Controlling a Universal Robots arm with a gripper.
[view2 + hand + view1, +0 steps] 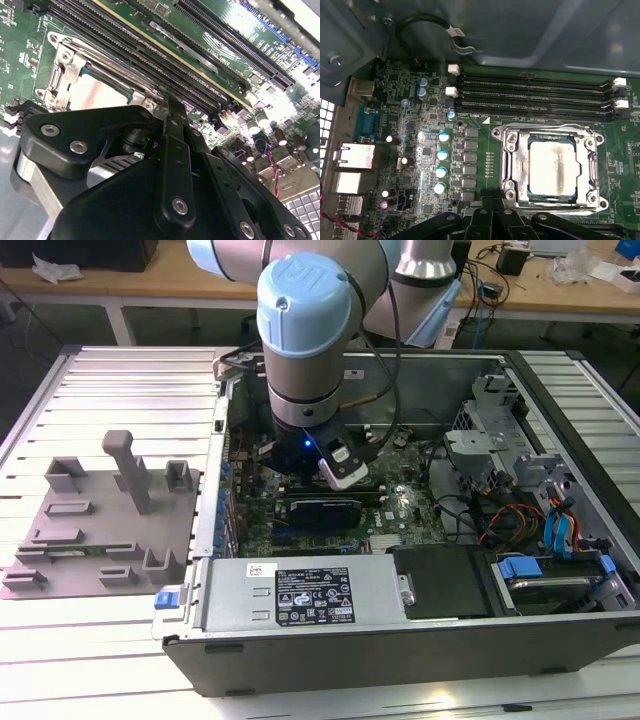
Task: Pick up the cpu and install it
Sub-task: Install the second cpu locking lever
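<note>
We hover our black gripper [487,210], shut and empty, at six o'clock of the silver-grey square cpu [553,167] seated in its metal socket frame [506,145]; any sideways nudge risks bent pins.

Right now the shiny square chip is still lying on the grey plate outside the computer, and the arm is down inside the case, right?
Not quite. The cpu already sits in the metal socket frame on the motherboard, as the first wrist view shows. The arm is indeed down inside the computer case.
</note>
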